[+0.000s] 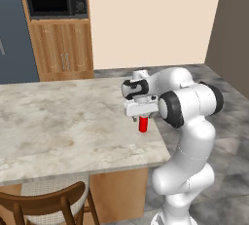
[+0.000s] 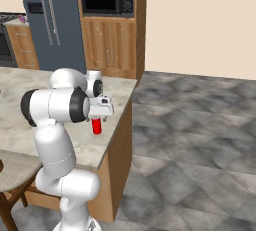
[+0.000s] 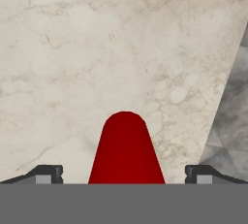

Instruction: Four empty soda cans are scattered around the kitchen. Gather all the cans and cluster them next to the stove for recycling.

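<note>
While above the marble counter point(image 1: 58, 121), red soda can point(image 3: 126, 150) between the gripper's point(image 3: 124, 173) spread, non-touching fingertips

The upper end of the small red soda can point(image 1: 143, 124) is covered by the white hand of the arm in both base views, so its top cannot be seen. In the hand view the can point(image 3: 126, 150) is cut by the bottom, and the dark fingertips point(image 3: 48, 173) do not touch it. The wooden chair point(image 1: 46, 204) is cut by the lower edge. The black stove point(image 2: 6, 37) is cut by the left edge.
</note>
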